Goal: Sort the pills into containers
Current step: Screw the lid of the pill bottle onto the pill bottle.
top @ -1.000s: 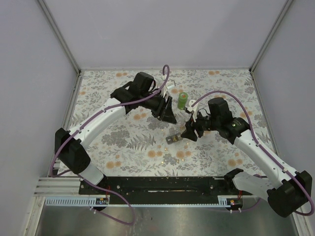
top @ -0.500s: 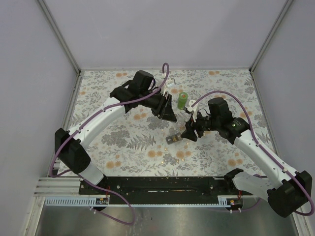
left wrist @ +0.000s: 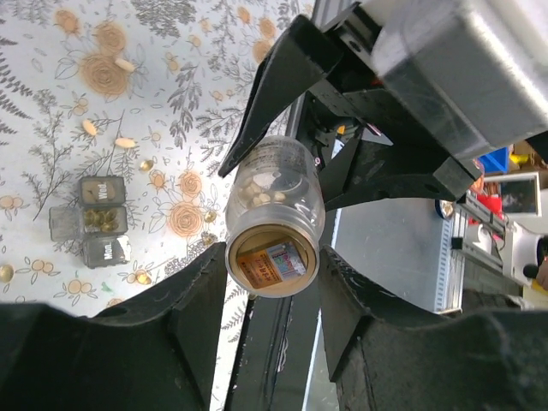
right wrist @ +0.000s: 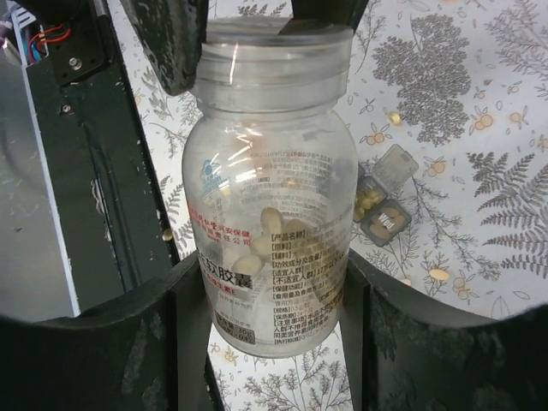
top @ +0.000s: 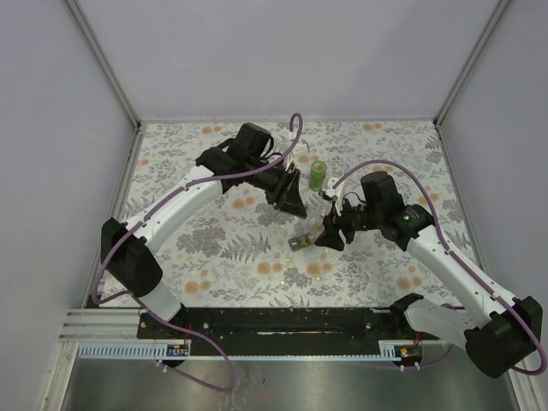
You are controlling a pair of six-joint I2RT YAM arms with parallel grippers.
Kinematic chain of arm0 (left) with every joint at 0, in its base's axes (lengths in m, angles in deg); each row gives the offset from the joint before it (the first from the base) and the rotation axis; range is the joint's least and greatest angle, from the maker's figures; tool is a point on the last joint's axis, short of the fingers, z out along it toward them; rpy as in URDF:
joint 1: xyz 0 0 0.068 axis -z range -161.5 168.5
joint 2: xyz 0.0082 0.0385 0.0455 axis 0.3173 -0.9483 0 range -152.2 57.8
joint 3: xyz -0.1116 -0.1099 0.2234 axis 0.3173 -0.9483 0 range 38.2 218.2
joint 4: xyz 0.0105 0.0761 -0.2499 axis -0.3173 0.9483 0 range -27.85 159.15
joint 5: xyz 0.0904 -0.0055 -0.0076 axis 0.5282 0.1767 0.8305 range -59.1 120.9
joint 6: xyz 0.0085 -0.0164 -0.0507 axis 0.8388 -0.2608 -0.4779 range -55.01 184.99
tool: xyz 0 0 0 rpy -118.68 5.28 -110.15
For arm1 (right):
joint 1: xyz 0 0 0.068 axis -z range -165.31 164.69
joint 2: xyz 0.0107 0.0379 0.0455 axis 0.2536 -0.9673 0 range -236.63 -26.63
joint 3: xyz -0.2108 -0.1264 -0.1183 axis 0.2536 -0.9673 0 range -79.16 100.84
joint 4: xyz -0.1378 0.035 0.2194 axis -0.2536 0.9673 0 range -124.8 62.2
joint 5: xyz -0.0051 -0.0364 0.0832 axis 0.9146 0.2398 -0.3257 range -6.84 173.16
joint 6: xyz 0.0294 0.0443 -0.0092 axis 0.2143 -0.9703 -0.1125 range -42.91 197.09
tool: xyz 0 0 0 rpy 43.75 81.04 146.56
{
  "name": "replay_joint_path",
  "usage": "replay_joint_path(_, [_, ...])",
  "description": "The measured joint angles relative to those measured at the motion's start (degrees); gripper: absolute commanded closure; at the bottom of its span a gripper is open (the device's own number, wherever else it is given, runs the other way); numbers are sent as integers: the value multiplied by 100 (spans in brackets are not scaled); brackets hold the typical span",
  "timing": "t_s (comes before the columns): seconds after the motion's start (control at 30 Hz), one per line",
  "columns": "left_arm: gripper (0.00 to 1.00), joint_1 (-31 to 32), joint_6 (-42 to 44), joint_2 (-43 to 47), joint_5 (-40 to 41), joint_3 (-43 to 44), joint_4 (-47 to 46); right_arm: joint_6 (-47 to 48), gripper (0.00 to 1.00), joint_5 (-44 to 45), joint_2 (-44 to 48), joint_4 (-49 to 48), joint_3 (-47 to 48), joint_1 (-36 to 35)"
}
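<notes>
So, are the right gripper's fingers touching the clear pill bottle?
Touching. The right wrist view shows the pill bottle clamped between both fingers of the right gripper, with no gap on either side.

- On my feed the pill bottle is clear, with cream pills and red and blue print.
- Tablecloth: white, grey ferns, orange blossoms.
- Small bottle: green, orange-red top.
- Pill organiser: smoky grey, with yellow pills in its middle cell.

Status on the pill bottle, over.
Right fingers shut on pill bottle. Left fingers flank its cap, grip unclear. Pill organiser sits clear, nothing blocking.
</notes>
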Motion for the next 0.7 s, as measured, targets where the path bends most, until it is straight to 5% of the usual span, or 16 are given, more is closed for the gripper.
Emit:
replay_joint_path(0.43, [87, 76, 1700, -299, -490, 369, 1091, 92, 100, -802, -339, 452, 50, 9])
replay_joint_path(0.7, [89, 153, 1932, 216, -319, -234, 468, -39, 100, -1445, -496, 538, 81, 251])
